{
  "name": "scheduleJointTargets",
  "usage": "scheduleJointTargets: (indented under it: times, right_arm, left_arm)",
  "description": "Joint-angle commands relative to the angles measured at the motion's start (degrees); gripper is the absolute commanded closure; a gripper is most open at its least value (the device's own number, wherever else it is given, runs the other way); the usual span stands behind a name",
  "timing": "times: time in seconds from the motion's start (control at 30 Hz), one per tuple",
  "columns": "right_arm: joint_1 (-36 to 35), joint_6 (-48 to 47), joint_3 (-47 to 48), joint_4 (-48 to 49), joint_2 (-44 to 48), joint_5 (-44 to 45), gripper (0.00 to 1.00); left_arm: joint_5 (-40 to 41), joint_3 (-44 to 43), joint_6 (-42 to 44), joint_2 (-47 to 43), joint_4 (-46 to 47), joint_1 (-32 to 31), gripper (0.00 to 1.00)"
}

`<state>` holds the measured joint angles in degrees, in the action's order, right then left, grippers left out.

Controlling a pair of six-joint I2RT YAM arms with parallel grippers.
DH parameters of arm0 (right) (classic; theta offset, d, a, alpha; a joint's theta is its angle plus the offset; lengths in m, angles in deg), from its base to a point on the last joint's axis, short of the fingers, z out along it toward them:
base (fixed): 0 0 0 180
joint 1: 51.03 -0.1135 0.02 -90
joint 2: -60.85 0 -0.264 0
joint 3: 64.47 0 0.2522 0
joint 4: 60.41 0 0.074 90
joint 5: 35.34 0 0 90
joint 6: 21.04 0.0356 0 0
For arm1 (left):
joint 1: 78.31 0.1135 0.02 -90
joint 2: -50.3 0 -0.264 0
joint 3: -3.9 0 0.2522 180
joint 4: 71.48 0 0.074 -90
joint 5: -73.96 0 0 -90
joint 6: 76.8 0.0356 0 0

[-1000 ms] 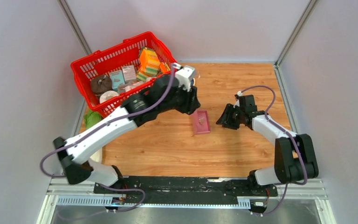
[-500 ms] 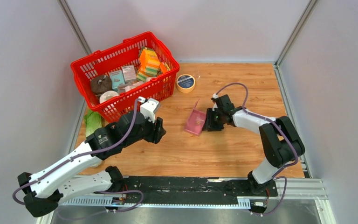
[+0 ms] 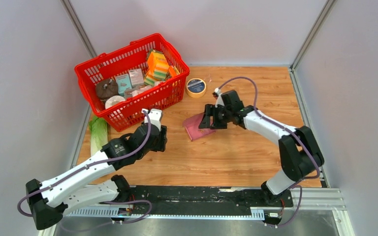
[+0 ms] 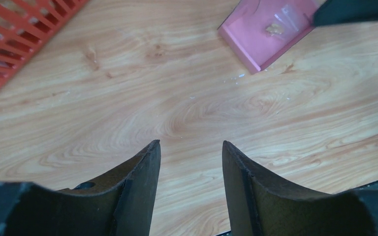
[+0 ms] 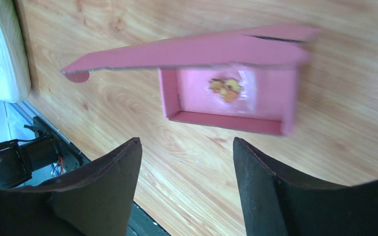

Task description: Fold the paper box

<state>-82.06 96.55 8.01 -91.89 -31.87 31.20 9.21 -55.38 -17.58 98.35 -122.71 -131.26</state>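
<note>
The pink paper box [image 3: 194,128] lies on the wooden table as a shallow open tray with its lid flap standing up. The right wrist view shows it [image 5: 226,105] with a small orange scrap inside. My right gripper [image 3: 205,123] is open and empty, right at the box's right side; in its wrist view [image 5: 186,140] the box sits just beyond the fingertips. My left gripper [image 3: 161,140] is open and empty, well to the box's left. In its wrist view [image 4: 190,143] the box [image 4: 263,39] shows far off at the upper right.
A red basket [image 3: 86,66] with packs and cartons stands at the back left; its mesh shows in the left wrist view [image 4: 10,44]. A tape roll [image 3: 196,87] lies behind the box. A pale green vegetable [image 3: 97,133] lies at the left edge.
My left arm has drawn back from the box toward the near left. My right gripper has moved left to the box, which has slid left and turned, its lid now raised.
</note>
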Motion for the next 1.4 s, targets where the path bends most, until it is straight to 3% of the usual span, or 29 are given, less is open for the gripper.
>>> scheduleJointTargets:
  times: [0.0, 0.13, 0.3, 0.37, 0.47, 0.57, 0.87, 1.0, 1.1, 1.2, 1.37]
  right_arm:
    - [5.00, -6.67, -2.02, -4.35, 8.52, -1.14, 0.27]
    - [10.89, -8.08, -2.83, -3.29, 10.56, -0.97, 0.23]
    - [14.41, -9.32, -0.98, 1.28, 7.83, -0.72, 0.24]
    - [16.77, -5.12, -1.58, 4.33, 5.99, -1.75, 0.32]
    - [18.28, 1.32, -4.31, 9.96, 4.40, -0.99, 0.45]
    - [18.28, 1.59, -3.26, 8.32, 0.72, 0.17, 0.61]
    - [15.30, 4.13, -0.97, 8.22, -7.99, -3.25, 0.66]
    - [11.61, 7.90, -3.17, 11.73, -8.35, -6.76, 0.66]
    - [8.88, 10.37, -6.33, 15.51, -5.64, -9.84, 0.65]
    - [9.66, 10.55, -10.63, 15.78, -0.11, -6.78, 0.59]
    - [10.72, -2.52, -8.01, 6.32, 3.43, -0.55, 0.50]
  left_arm:
    - [-6.43, 2.97, -3.66, 2.13, 9.42, 4.33, 0.44]
    - [-16.36, 3.07, -1.05, 6.60, 19.34, 8.47, 0.52]
    - [-20.69, -4.48, 6.08, 18.64, 20.07, 9.18, 0.54]
    - [-19.20, -5.54, 6.09, 21.45, 20.60, 9.27, 0.57]
    - [-18.40, -6.07, 2.76, 23.22, 20.69, 10.23, 0.69]
    - [-17.96, -6.07, -0.23, 24.45, 20.16, 11.11, 0.70]
    - [-21.47, -4.49, -2.00, 25.86, 20.95, 15.06, 0.50]
    - [-22.52, -3.53, -2.00, 25.69, 22.43, 17.17, 0.26]
    - [-22.88, -3.09, -2.00, 26.21, 23.85, 19.10, 0.26]
    - [-22.53, -3.44, -1.12, 27.53, 24.29, 20.51, 0.29]
    - [-22.44, 0.76, 4.40, 26.13, 32.27, 21.13, 0.32]
